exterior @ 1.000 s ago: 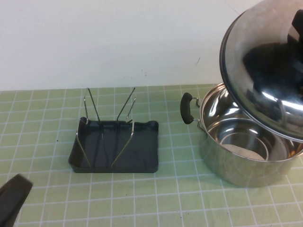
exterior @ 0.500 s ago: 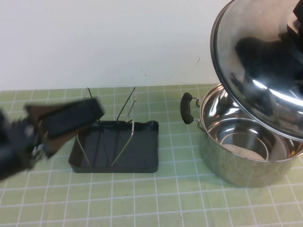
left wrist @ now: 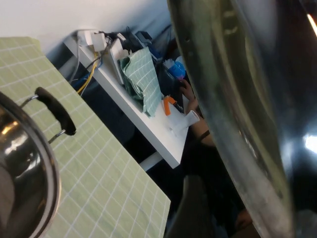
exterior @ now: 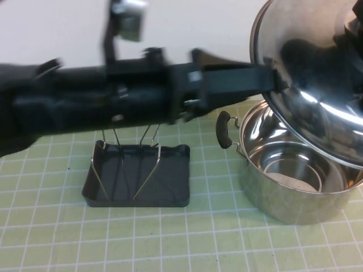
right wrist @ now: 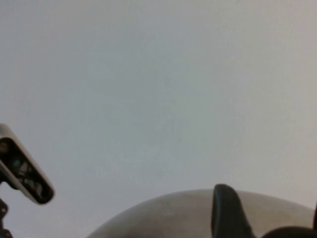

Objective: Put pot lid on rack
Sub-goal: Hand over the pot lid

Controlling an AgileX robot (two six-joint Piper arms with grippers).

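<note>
The shiny steel pot lid (exterior: 317, 73) hangs tilted in the air above the pot (exterior: 295, 187) at the right. My right gripper (exterior: 356, 25) is shut on the lid's black knob at the top right edge. In the right wrist view one dark finger (right wrist: 228, 213) stands against the lid's dome (right wrist: 173, 218). My left gripper (exterior: 269, 76) reaches across from the left to the lid's left rim. In the left wrist view the rim (left wrist: 233, 99) runs between its open fingers (left wrist: 193, 208), with a gap showing. The dark grey rack (exterior: 164, 181) with wire prongs sits at centre left, under the left arm.
The deep steel pot has a black side handle (exterior: 225, 129) facing the rack. The green grid mat (exterior: 187, 238) covers the table. The pot and handle also show in the left wrist view (left wrist: 25, 163), with a cluttered white bench (left wrist: 143, 114) beyond the table's edge.
My left arm has swept up from the lower left, over the rack, to the lid's left rim. The lid has tilted and shifted slightly left in the right gripper.
</note>
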